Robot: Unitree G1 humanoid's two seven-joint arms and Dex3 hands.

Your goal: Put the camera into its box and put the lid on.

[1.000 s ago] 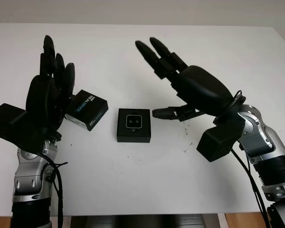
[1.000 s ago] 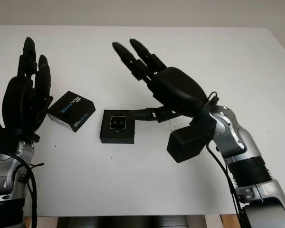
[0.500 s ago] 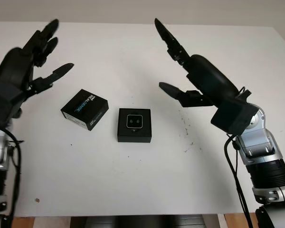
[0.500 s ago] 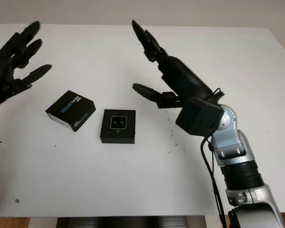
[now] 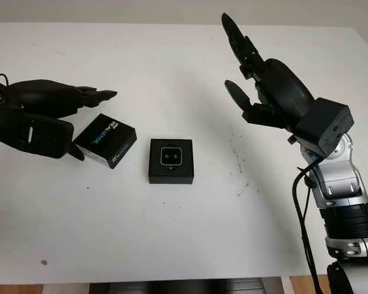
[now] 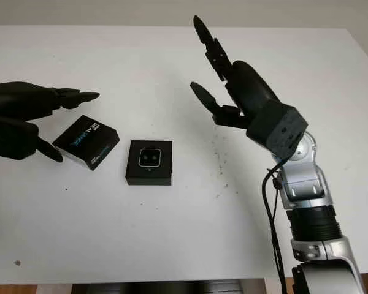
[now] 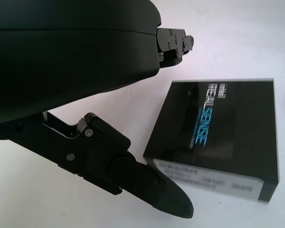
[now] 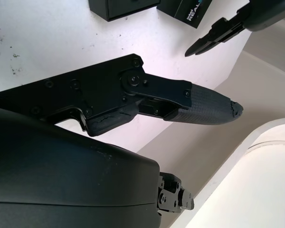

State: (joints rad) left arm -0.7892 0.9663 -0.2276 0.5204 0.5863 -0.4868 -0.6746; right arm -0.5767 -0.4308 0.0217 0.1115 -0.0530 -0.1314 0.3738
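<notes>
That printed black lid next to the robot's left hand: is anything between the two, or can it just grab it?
Nothing visible stands between them. The left hand is open right beside the lid, fingers on either side of its near corner, bare table around it. The box with the camera lies apart, on the lid's other side.

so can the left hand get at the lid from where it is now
Probably yes. The left hand is open right beside the lid, its fingers reaching past two of its sides, with nothing between them.
</notes>
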